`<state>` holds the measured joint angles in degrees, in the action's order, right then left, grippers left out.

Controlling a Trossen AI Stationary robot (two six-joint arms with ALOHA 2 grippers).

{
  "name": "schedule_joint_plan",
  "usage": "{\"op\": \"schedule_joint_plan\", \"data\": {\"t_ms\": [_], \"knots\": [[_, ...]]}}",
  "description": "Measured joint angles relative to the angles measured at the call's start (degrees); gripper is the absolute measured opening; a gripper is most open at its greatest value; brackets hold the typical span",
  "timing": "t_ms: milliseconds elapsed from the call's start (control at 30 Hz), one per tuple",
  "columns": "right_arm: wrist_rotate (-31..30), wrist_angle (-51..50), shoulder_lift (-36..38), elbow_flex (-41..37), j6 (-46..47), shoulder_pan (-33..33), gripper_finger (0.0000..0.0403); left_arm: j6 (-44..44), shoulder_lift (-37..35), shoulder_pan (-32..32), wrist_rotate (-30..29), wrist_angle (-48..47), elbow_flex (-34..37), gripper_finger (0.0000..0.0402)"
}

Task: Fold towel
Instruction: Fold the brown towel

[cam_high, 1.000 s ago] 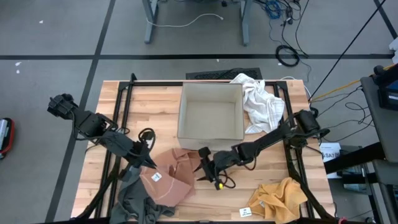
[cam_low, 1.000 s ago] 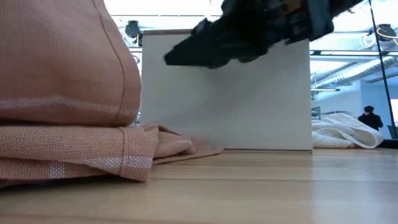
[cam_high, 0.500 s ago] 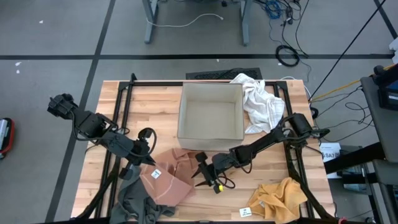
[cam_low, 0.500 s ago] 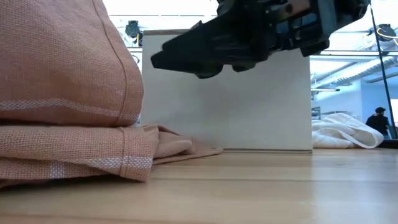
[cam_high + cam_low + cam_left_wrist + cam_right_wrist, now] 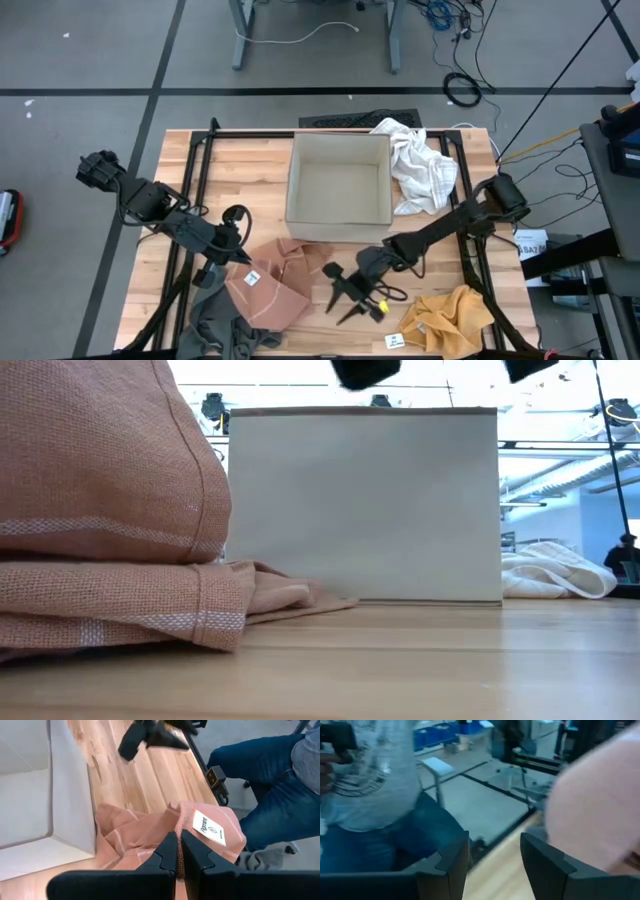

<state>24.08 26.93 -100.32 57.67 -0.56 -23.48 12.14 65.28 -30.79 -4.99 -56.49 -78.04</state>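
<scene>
The right gripper [image 5: 345, 298], fingers spread and empty, has pulled back from the pink towel [image 5: 268, 285], which is bunched at the counter's [image 5: 250, 160] front-left with no clear long axis, the left gripper [image 5: 236, 258] clamped on its raised fold.

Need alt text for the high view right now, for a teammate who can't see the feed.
Seen from above, the left gripper is shut on a pink towel at the wooden table's front edge, while the right gripper hangs open beside it, holding nothing. Behind them sits an open box, with a white cloth next to it and a yellow cloth at the front right.
</scene>
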Motion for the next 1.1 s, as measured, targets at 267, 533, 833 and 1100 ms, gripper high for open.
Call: {"op": "schedule_joint_plan", "data": {"t_ms": [267,533,833,1100], "knots": [[0.51,-3.54,5.79,0.00,-0.60,-6.13,0.0164,-0.68,0.00,0.00,-0.39,0.47,0.00,0.0009],[3.56,-2.48,6.09,0.00,-0.40,-10.37,0.0164,-0.68,0.00,0.00,-0.48,1.46,0.00,0.0009],[6.25,2.95,5.56,0.00,3.97,-15.18,0.0164,-1.69,0.00,0.00,-0.55,2.76,0.00,0.0009],[-5.19,4.32,4.89,0.04,5.08,-17.56,0.0164,-3.50,0.00,0.00,-0.55,3.46,0.00,0.0009]]}}
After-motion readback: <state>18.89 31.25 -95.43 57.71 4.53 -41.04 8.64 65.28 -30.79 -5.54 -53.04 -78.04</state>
